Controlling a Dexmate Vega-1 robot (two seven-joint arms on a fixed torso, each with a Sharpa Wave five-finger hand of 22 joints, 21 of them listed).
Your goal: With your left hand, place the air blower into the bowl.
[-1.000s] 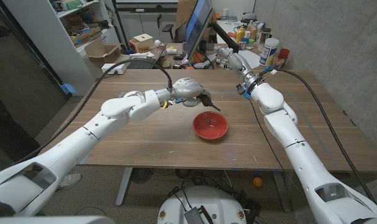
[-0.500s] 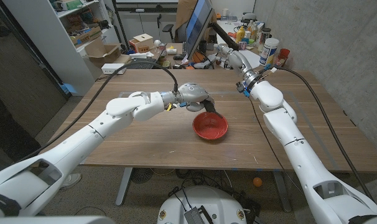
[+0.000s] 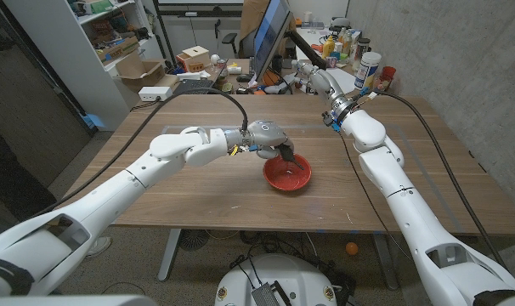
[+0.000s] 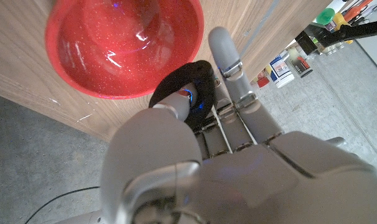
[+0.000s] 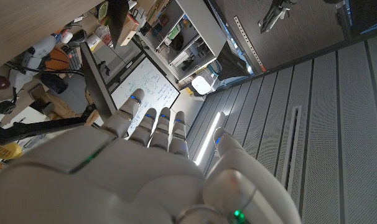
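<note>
The left hand (image 3: pixel 268 136) is positioned over the far-left rim of the red bowl (image 3: pixel 288 172), which stands on the wooden table (image 3: pixel 198 187) slightly right of centre. The fingers of this hand are closed around the black air blower (image 3: pixel 286 153), which hangs from the hand with its lower end at or just above the bowl's rim; the head view does not show whether the blower touches the bowl. In the left wrist view, the left hand (image 4: pixel 195 155) shows from behind, the air blower (image 4: pixel 185 93) appears as a dark rounded body enclosed between the thumb and the fingers (image 4: pixel 226 62), and the red bowl (image 4: pixel 123 43) lies directly beyond the fingertips, its glittered inner surface facing the camera and its rim just beside the blower. The blower is therefore held at the bowl's edge and is not resting inside the bowl. The right hand (image 3: pixel 314 78) is raised at the far right edge of the table, well apart from the bowl, with the right arm extended toward the clutter behind the table. In the right wrist view, the right hand (image 5: pixel 145 162) holds nothing; its fingers (image 5: pixel 157 127) are extended side by side and point toward a whiteboard (image 5: pixel 145 93) and shelving in the room beyond. A monitor (image 3: pixel 270 34) stands behind the far edge of the table, and bottles and containers (image 3: pixel 368 68) stand close to the right hand.
</note>
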